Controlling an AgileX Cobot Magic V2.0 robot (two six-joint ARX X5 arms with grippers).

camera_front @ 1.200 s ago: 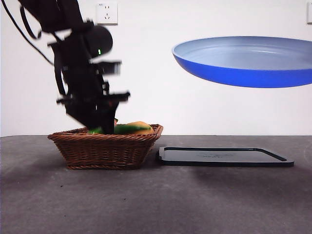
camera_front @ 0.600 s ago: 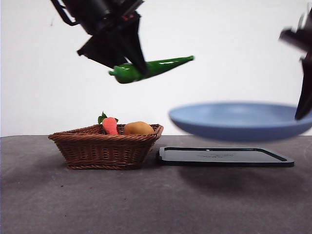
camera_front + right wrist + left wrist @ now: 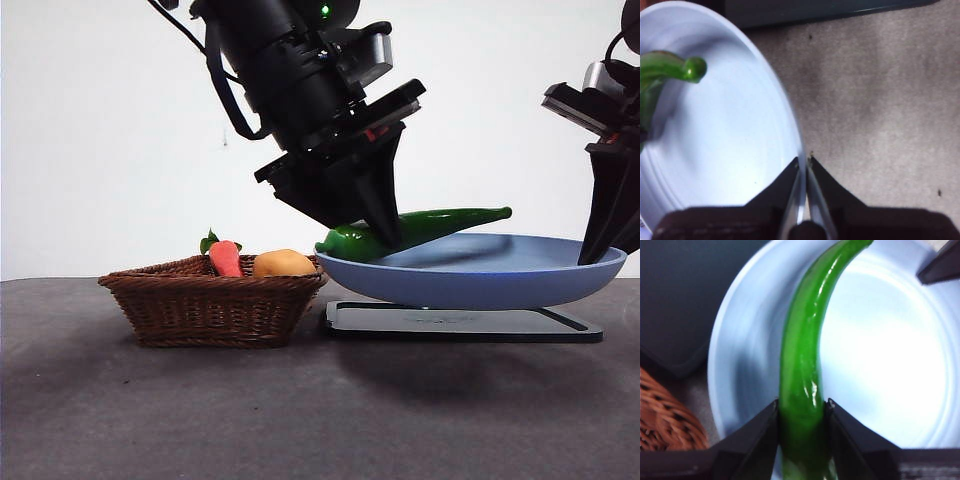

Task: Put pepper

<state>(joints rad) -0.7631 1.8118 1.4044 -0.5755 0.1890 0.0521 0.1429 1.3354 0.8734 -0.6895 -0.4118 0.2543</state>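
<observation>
Already the pepper (image 3: 420, 230) is held above the blue plate (image 3: 480, 285), its thick end clamped between the fingers of the left gripper (image 3: 802, 412) and its slim tip reaching out over the bowl. The plate is pinched at its rim by the right gripper (image 3: 802, 162), fingers nearly closed on it, just over the black tray (image 3: 460, 322). Release is judged to be what remains. A carrot (image 3: 225, 257) and an orange fruit (image 3: 284, 263) are left in the basket (image 3: 210, 305).

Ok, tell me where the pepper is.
In the front view the pepper is clamped in the left gripper over the blue plate, right of the basket.
</observation>
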